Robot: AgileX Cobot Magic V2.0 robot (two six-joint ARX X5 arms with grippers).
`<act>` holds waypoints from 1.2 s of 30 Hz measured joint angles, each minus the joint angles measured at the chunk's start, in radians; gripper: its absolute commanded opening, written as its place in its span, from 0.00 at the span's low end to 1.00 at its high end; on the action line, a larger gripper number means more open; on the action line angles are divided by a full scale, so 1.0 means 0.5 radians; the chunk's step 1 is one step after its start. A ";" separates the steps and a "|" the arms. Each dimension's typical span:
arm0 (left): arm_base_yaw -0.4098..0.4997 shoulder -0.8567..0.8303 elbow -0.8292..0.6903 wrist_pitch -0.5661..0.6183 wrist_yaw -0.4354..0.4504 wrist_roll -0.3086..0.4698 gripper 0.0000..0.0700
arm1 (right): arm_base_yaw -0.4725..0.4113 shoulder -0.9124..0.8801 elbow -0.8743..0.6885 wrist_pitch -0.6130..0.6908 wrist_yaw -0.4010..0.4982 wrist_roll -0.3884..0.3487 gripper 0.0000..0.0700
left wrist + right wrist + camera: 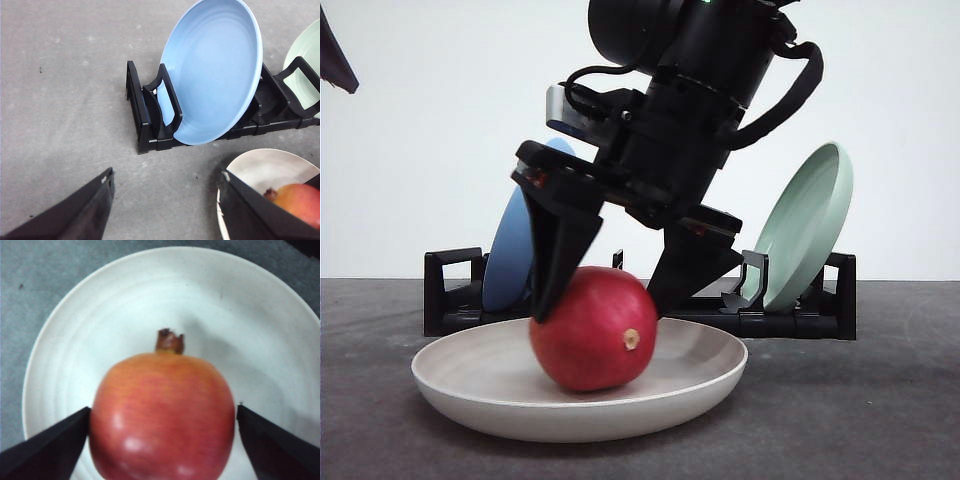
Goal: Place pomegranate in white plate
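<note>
The right pincer brackets the pomegranate, one finger at each flank; in the right wrist view the finger edges sit right against the skin, though whether they press or merely touch I cannot tell. The fruit rests in the white plate (stem nub facing the camera). The left pincer hangs spread wide over the grey worktop. At twelve o'clock behind the plate, a black rack holds a blue plate and a pale green plate.
</note>
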 measured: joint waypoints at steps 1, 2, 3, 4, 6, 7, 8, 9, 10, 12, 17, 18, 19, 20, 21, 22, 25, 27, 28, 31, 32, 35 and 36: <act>0.000 0.000 0.000 0.000 0.000 0.000 0.56 | 0.001 0.000 0.000 0.002 -0.002 0.000 0.96; 0.000 0.000 0.000 0.000 0.000 0.000 0.56 | 0.001 0.000 0.000 0.002 -0.002 0.000 0.96; 0.000 -0.001 0.000 0.000 0.000 0.000 0.56 | 0.001 -0.001 0.000 0.000 -0.002 0.000 0.96; 0.000 0.000 0.000 0.000 0.000 0.000 0.56 | 0.000 -0.004 0.000 -0.007 -0.001 -0.002 0.95; 0.000 0.000 0.000 0.000 0.000 0.000 0.56 | -0.001 -0.026 0.000 -0.032 0.003 -0.030 0.95; 0.000 0.000 0.000 0.000 0.000 0.000 0.56 | -0.001 -0.052 -0.001 -0.038 0.015 -0.056 0.95; 0.000 0.000 0.000 0.000 0.000 0.000 0.56 | -0.001 -0.093 -0.004 -0.032 0.041 -0.086 0.95; 0.000 0.000 0.000 0.000 0.000 0.000 0.56 | 0.000 -0.148 -0.014 -0.010 0.071 -0.119 0.94; 0.000 0.000 0.000 0.000 0.000 0.000 0.56 | 0.000 -0.212 -0.035 0.032 0.094 -0.149 0.94; 0.000 0.000 0.000 0.000 0.000 0.000 0.56 | -0.005 -0.351 -0.116 0.156 0.110 -0.195 0.94; 0.000 0.000 0.000 0.000 0.000 0.000 0.56 | -0.087 -0.700 -0.496 0.481 0.042 -0.242 0.94; 0.000 0.000 0.000 0.000 0.000 0.000 0.56 | -0.111 -0.763 -0.568 0.501 0.037 -0.244 0.94; 0.000 0.000 0.000 0.001 0.000 0.000 0.56 | -0.139 -0.829 -0.637 0.509 0.036 -0.245 0.94; 0.000 0.000 0.000 0.001 0.000 0.000 0.56 | -0.169 -0.899 -0.705 0.509 0.036 -0.245 0.94; 0.000 0.000 0.000 0.000 0.000 0.000 0.56 | -0.199 -0.961 -0.759 0.509 0.032 -0.244 0.94; 0.000 0.000 0.000 0.000 0.000 0.000 0.56 | -0.233 -1.029 -0.815 0.510 0.021 -0.241 0.94; 0.000 0.000 0.000 0.000 0.000 0.000 0.56 | -0.343 -1.223 -0.957 0.511 -0.024 -0.218 0.94; 0.000 0.000 0.000 0.000 0.000 0.000 0.56 | -0.420 -1.347 -1.039 0.495 -0.057 -0.191 0.94; 0.000 0.000 0.000 -0.001 -0.001 0.000 0.56 | -0.457 -1.401 -1.072 0.482 -0.066 -0.178 0.94; 0.000 0.000 0.000 -0.004 0.000 0.000 0.56 | -0.564 -1.532 -1.137 0.419 -0.067 -0.151 0.94; 0.000 0.000 0.000 -0.006 0.000 0.000 0.56 | -0.602 -1.571 -1.154 0.403 -0.067 -0.148 0.94; 0.000 0.000 0.000 -0.032 0.000 0.000 0.56 | -0.713 -1.660 -1.192 0.383 -0.074 -0.145 0.94; 0.000 0.000 0.000 -0.044 0.000 0.000 0.56 | -0.752 -1.679 -1.203 0.375 -0.092 -0.146 0.94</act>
